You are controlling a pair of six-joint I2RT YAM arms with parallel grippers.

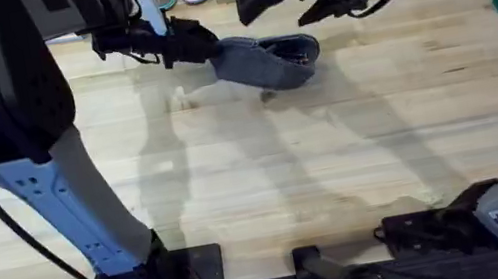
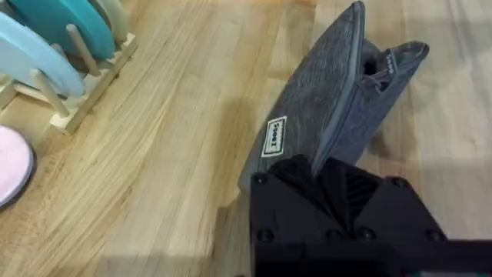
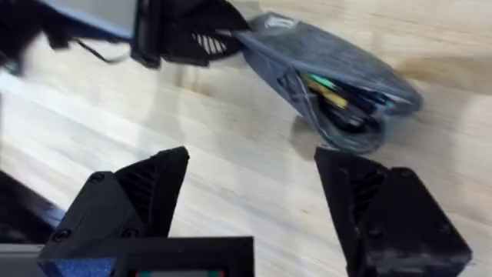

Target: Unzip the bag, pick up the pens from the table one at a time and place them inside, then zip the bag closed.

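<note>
1. The left gripper [image 1: 198, 44], black and two-fingered, is pinched on the left end of the soft grey-blue fabric pencil pouch [image 1: 268, 61], which lies at the far middle of the light wooden table [image 1: 264, 167].
2. The right gripper [image 3: 254, 208] hovers above the pouch, its black fingers [image 3: 150, 188] spread wide and touching nothing.
3. The right wrist view looks into the unzipped mouth, where pens [image 3: 338, 94], one with a green section, lie inside.
4. The left wrist view shows a small white label [image 2: 275, 136] on the pouch's side and a wooden rack of pale plates [image 2: 58, 65] nearby.
</note>
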